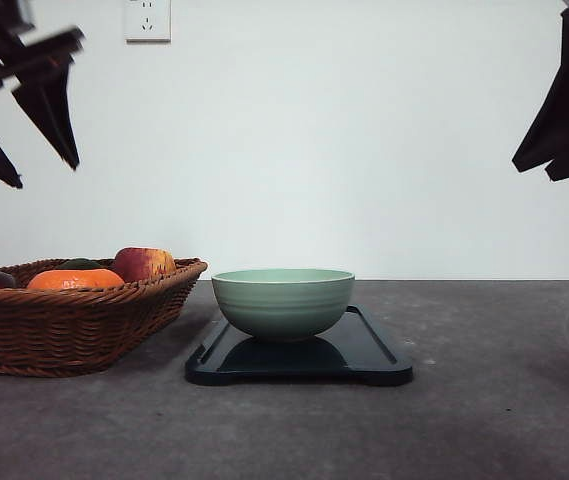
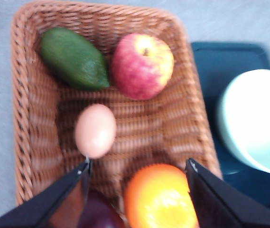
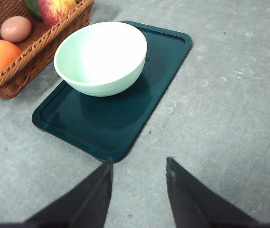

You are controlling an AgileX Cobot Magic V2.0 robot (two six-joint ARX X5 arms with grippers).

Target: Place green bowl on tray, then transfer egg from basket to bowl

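At the upper left of the front view the left gripper (image 1: 39, 110) hangs high above the basket (image 1: 74, 315), its jaws spread wide with nothing between them; a sensible stance, since the egg (image 2: 95, 130) lies loose on the wicker floor in the middle of the left wrist view, just past the fingertips, with an avocado (image 2: 74, 58) and apple (image 2: 142, 65) beyond it and an orange (image 2: 159, 197) nearer. At centre the green bowl (image 1: 283, 300) already sits on the tray (image 1: 374, 355), toward the end nearest the basket, which I judge keeps the egg's trip short. At upper right the right gripper (image 3: 138, 166) is parked clear, jaws apart and empty, over bare table (image 1: 504, 400).
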